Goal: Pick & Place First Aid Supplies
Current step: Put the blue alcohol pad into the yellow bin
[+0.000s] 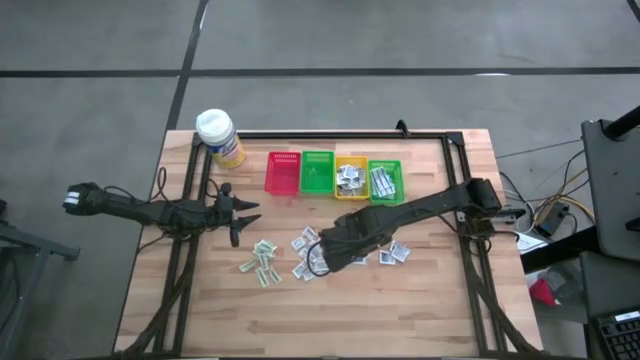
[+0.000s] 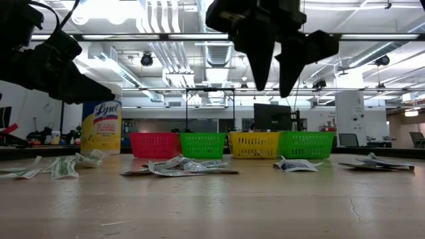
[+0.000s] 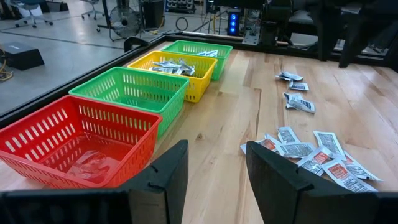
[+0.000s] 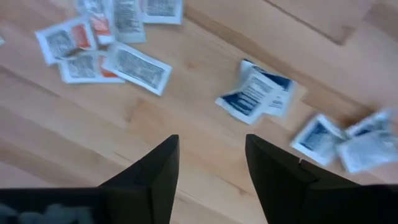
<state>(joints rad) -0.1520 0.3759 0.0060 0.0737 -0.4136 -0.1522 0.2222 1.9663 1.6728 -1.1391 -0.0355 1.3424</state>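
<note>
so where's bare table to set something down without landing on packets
The near edge of the table, below the packets, is bare wood across its width. The right side past the right gripper and the strip between the yellow bottle and left gripper look free too. Crowded: the middle, where the packets lie, and the spots under the four baskets.

The floor around the table is grey concrete with dark seam lines. The room behind is a big hall with an open ceiling, white ducts and bright lamps. At far right stands a dark desk, with cables beside it.
</note>
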